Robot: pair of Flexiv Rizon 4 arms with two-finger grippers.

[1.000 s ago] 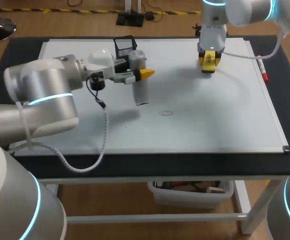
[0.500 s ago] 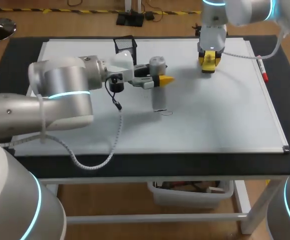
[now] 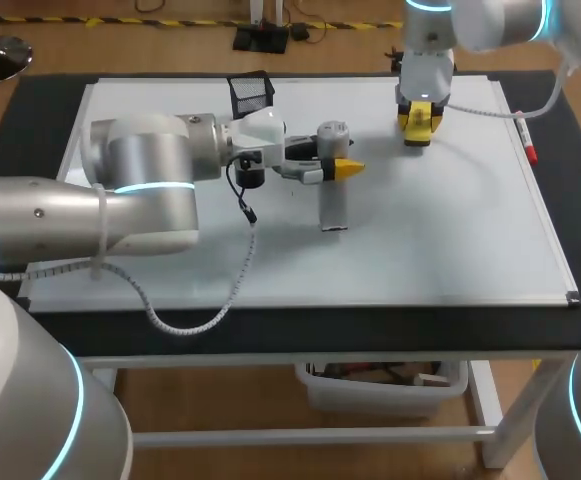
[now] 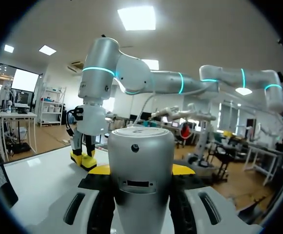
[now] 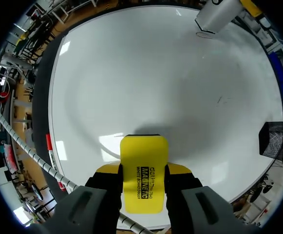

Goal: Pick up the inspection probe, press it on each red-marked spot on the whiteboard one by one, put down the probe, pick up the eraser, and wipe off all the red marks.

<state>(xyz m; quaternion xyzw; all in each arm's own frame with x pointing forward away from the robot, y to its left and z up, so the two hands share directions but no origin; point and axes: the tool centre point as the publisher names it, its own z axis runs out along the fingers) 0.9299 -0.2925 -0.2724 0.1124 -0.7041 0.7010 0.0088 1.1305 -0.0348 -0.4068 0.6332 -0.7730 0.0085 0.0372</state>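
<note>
Probe [image 3: 334, 205], gripped tight in your left hand [image 3: 340, 168], has moved right and now stands on the mark. Your right hand [image 3: 417, 122] holds the eraser [image 5: 142, 180].

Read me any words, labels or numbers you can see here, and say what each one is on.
"MAGNETIC": on the yellow eraser in the right gripper.
Smaller line next to it: too small to read.
Mark on the probe top: too small to read.
</note>
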